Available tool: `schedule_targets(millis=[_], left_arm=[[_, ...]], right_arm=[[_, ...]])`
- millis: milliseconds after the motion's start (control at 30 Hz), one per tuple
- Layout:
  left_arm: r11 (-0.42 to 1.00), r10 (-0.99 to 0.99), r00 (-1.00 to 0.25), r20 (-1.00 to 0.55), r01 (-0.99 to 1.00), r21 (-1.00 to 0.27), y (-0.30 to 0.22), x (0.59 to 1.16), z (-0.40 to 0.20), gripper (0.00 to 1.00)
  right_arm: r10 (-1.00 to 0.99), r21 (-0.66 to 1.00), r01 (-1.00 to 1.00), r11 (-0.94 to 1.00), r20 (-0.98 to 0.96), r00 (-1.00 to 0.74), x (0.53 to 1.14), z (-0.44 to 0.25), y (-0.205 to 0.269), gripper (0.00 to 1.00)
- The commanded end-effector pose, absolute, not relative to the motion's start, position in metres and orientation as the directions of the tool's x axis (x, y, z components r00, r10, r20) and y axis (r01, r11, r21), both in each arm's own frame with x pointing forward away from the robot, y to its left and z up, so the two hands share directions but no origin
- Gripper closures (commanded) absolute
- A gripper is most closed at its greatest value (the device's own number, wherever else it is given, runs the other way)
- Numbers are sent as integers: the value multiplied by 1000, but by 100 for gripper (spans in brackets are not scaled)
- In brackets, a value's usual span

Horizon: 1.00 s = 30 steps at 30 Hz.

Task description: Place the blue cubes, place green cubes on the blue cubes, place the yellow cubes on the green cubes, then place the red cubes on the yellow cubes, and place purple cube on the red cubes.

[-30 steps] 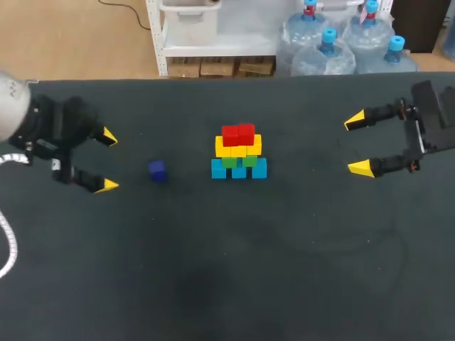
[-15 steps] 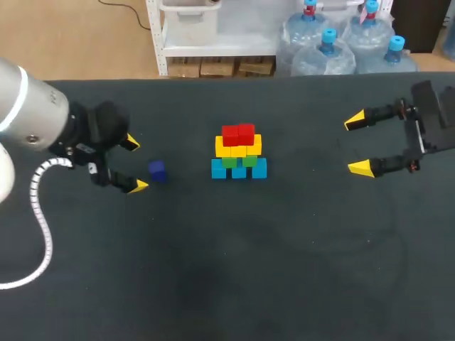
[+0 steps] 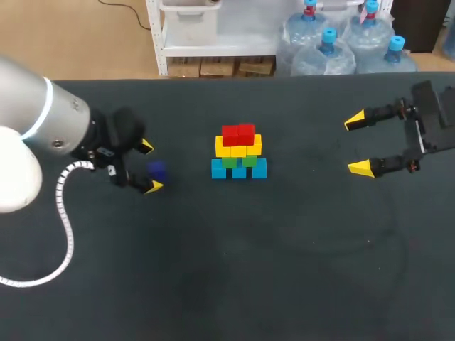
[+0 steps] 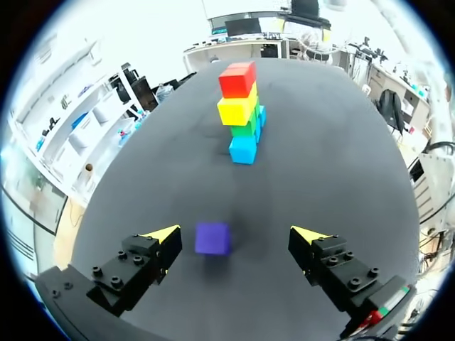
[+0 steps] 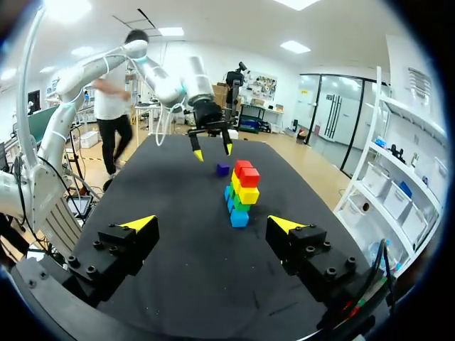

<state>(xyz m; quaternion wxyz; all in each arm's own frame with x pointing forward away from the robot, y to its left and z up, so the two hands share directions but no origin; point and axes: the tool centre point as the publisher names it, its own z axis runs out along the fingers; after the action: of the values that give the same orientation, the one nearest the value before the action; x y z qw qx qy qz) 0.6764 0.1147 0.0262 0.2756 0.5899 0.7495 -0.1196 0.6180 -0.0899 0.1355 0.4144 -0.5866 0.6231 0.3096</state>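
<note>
The small purple cube (image 3: 157, 170) sits on the dark matte surface (image 3: 284, 249), apart from the stack and on the side of my left arm. In the left wrist view the purple cube (image 4: 212, 238) lies between the two yellow-tipped fingers of the left gripper (image 4: 236, 234), nearer one fingertip than the other, with bare surface showing on both sides of it. Those fingers are spread wide and touch nothing. In the head view the left gripper (image 3: 150, 167) has one yellow tip beyond the cube and one on the near side of it.

Well past the purple cube, near the middle of the surface, stands the stack. A row of light blue cubes (image 3: 239, 168) rests on the surface, green cubes (image 3: 229, 162) lie on them, a row of yellow cubes (image 3: 238, 147) lies on the green, and two red cubes (image 3: 238, 133) sit side by side on top. The top of the red cubes is bare.

The right gripper (image 3: 356, 144) is well apart from the stack, at the surface's right side, its fingers spread wide and holding nothing. From the right wrist view the right gripper (image 5: 212, 224) faces the stack end-on, with the purple cube (image 5: 222, 169) and the left gripper (image 5: 212, 152) beyond it.
</note>
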Motion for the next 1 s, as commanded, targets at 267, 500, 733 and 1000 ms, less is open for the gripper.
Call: schedule_targets(millis=[267,500,733,1000], left_arm=[[281,826,-175,-536,952,122,115,696,9,0],[278,830,-177,-529,953,118,116,700,7,0],[274,830,-175,-529,955,114,116,700,4,28],[274,830,-181,-527,956,103,117,699,0,53]], right_arm=[[-476,-101,-988,121,-879,31,618,136,-90,0],[-476,-101,-988,121,-879,31,618,136,-90,0],[-476,-101,-988,121,-879,31,618,136,-90,0],[-476,-101,-988,121,-879,31,618,136,-90,0]])
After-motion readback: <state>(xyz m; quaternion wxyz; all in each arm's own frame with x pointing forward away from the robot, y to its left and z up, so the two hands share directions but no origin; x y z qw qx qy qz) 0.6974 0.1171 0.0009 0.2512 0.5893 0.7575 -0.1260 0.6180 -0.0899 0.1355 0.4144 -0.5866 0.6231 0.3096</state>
